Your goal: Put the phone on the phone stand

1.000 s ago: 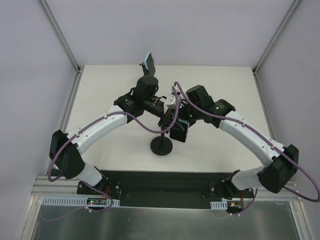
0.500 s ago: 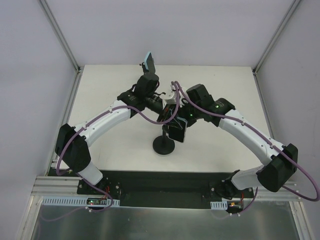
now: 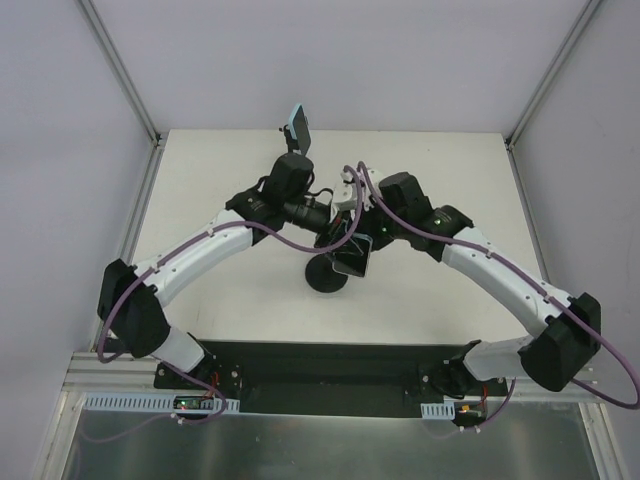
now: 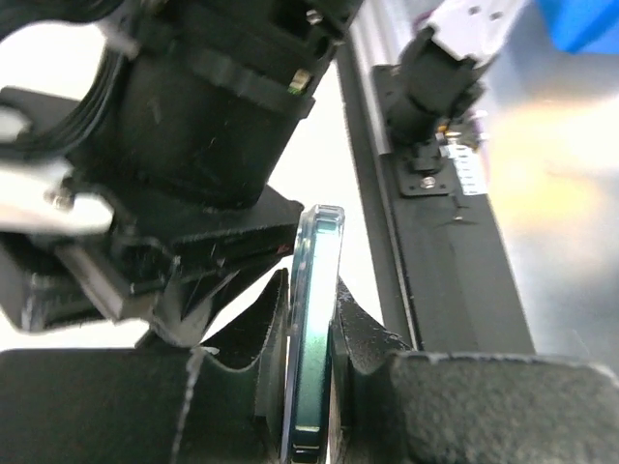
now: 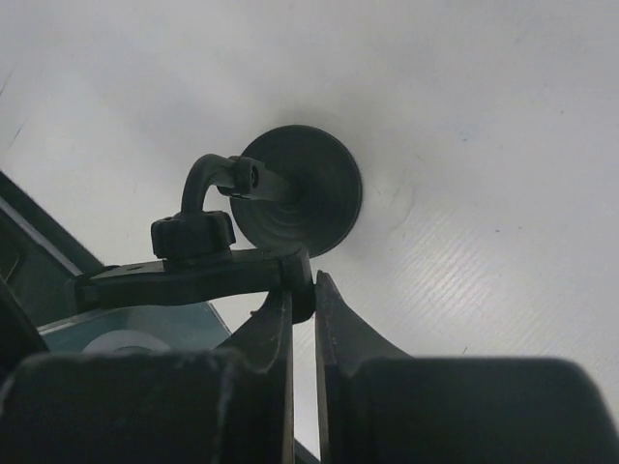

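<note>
The phone (image 3: pixel 352 260) is a dark slab with a teal rim, hanging over the middle of the table. In the left wrist view I see the phone (image 4: pixel 314 319) edge-on, and my left gripper (image 4: pixel 311 295) is shut on its two faces. The phone stand (image 5: pixel 300 188) has a round black base, a bent neck, a knob and a flat holder arm. My right gripper (image 5: pixel 302 290) is shut on the tip of that arm. From above, the stand's base (image 3: pixel 325 278) sits just left of the phone, with the left gripper (image 3: pixel 335 235) and right gripper (image 3: pixel 358 232) meeting over it.
A small blue upright object (image 3: pixel 297 126) stands at the back edge of the white table (image 3: pixel 470 180). Metal frame posts (image 3: pixel 150 130) rise at the rear corners. A black mounting rail (image 3: pixel 330 365) runs along the near edge.
The stand's base and the phone have shifted slightly toward the back of the table. The left elbow swung inward, then back out. Both grips look unchanged.
</note>
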